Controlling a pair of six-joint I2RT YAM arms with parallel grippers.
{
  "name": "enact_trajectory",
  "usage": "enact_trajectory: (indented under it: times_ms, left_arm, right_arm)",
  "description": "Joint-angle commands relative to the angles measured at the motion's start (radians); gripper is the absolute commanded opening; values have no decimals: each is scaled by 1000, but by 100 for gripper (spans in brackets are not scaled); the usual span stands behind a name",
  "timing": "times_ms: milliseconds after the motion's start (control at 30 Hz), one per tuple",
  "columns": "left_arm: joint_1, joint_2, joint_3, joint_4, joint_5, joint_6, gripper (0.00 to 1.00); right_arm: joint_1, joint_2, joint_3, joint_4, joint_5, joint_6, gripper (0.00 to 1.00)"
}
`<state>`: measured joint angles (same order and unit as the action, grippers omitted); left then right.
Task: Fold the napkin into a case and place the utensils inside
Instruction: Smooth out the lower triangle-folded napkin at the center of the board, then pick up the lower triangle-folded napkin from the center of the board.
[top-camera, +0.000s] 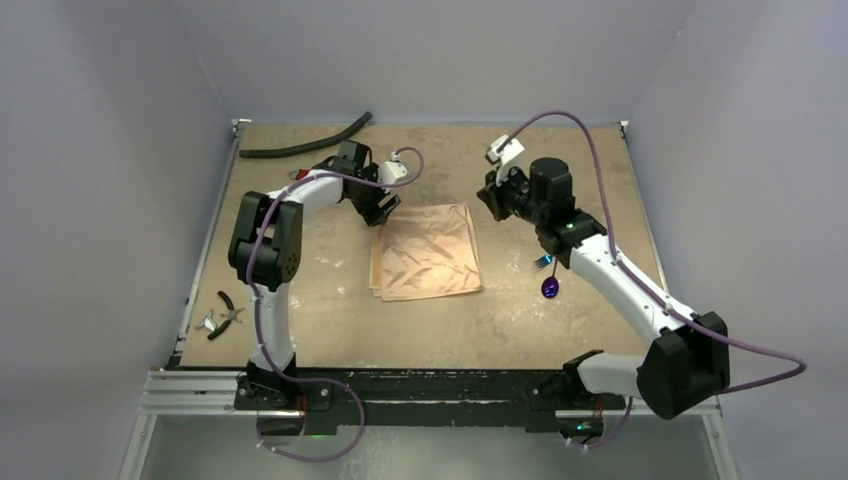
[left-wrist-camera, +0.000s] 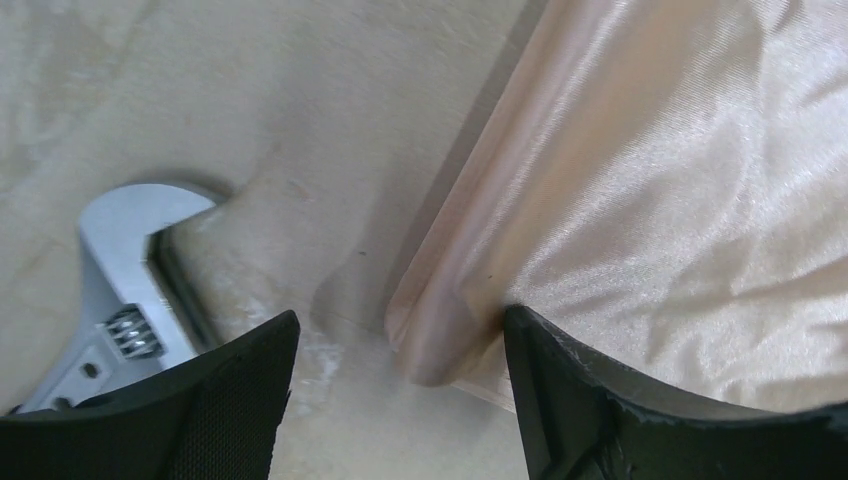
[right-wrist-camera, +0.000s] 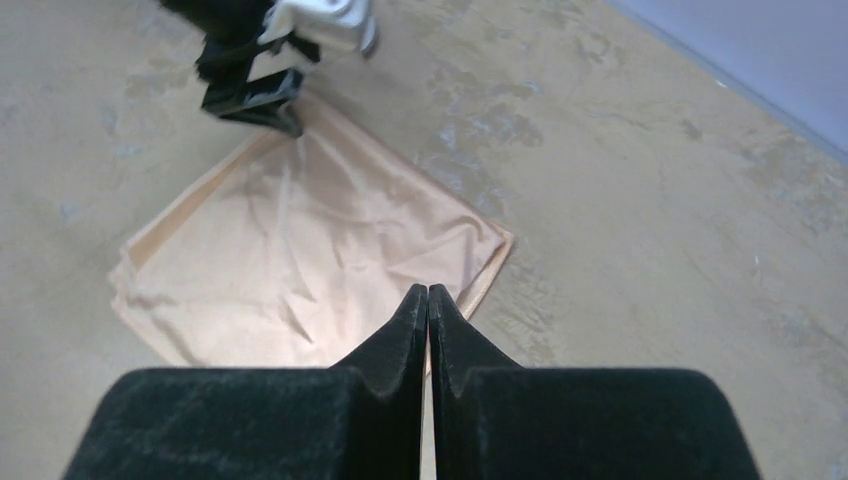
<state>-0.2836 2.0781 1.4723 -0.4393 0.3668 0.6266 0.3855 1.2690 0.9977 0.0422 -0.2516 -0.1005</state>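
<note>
The two black padded fingers of the right gripper (right-wrist-camera: 428, 295) fill the bottom of the right wrist view. They are pressed together with nothing between them, and they hang above the table just beyond the far right corner of the napkin. The soft peach-orange cloth napkin (top-camera: 425, 252) lies flat in the middle of the table. It is folded into a nearly square stack, and several layers show along its left edge. It is not yet the long, narrow case, so I judge that the folding is only partly done. The left gripper (left-wrist-camera: 400, 330) is at the far left corner of the cloth. Its jaws stand apart, one over the bare board and one touching the rounded fold, and they grip nothing. The utensils are outside the cloth: the slim shiny blue fork (top-camera: 543, 261) and the slim dark purple spoon (top-camera: 550, 288) lie on the table to the right of the napkin, beside the right forearm, which partly hides the fork. More folding and both placings remain. The surface is a worn tan board (top-camera: 420, 330) with pale scuffed patches. On it are also a silver adjustable wrench (left-wrist-camera: 120, 280) just beside the left gripper, a curved black hose (top-camera: 305, 145) at the far edge, and dark pliers (top-camera: 228, 312) near the left edge. Plain pale lavender-grey walls (top-camera: 100, 150) stand on three sides.
</note>
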Motion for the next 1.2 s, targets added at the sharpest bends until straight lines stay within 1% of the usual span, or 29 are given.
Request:
enact_trajectory:
  times_ms: [0, 100, 167, 233, 300, 433, 500, 533, 600, 700, 767, 833, 867, 967, 1033, 1167]
  left_arm:
    - [1, 9, 36, 116, -76, -73, 73]
    - [1, -2, 40, 105, -43, -78, 76]
    - [1, -24, 39, 93, -23, -79, 83]
    - [2, -63, 41, 88, -12, -79, 90]
    - [10, -113, 48, 87, 9, -78, 96]
    - [46, -239, 50, 43, 148, -29, 98]
    - [55, -312, 10, 10, 215, 41, 99]
    - [56, -349, -17, -23, 251, 102, 98]
    - [57, -410, -106, -117, 327, 250, 99]
    - [49, -463, -227, -304, 394, 514, 98]
    - [40, -491, -316, -328, 391, 598, 99]
    - [33, -515, -391, -288, 386, 633, 99]
    - [30, -523, -421, -259, 384, 639, 99]
    - [3, -526, -481, -178, 360, 670, 99]
    - [-17, -506, -489, -155, 355, 681, 99]
    - [-64, -458, -472, -176, 357, 711, 99]
  right_arm:
    - [64, -3, -20, -70, 52, -149, 6]
    - [89, 20, -12, -119, 27, -191, 14]
    - [122, 35, -12, -151, 14, -246, 23]
    - [170, 43, -14, -187, 40, -319, 31]
    - [215, 55, -14, -233, 69, -400, 37]
    - [263, 77, -35, -331, 139, -533, 44]
    - [276, 77, -53, -348, 143, -565, 47]
    - [280, 77, -66, -352, 143, -575, 47]
    - [292, 75, -101, -344, 140, -593, 50]
    - [303, 67, -174, -283, 142, -613, 54]
    - [304, 63, -214, -236, 128, -617, 57]
    - [306, 62, -249, -189, 116, -620, 59]
    - [308, 62, -268, -165, 117, -624, 61]
    - [309, 71, -314, -82, 122, -626, 62]
    - [309, 91, -329, -48, 126, -634, 63]
    - [310, 145, -329, 20, 109, -637, 63]
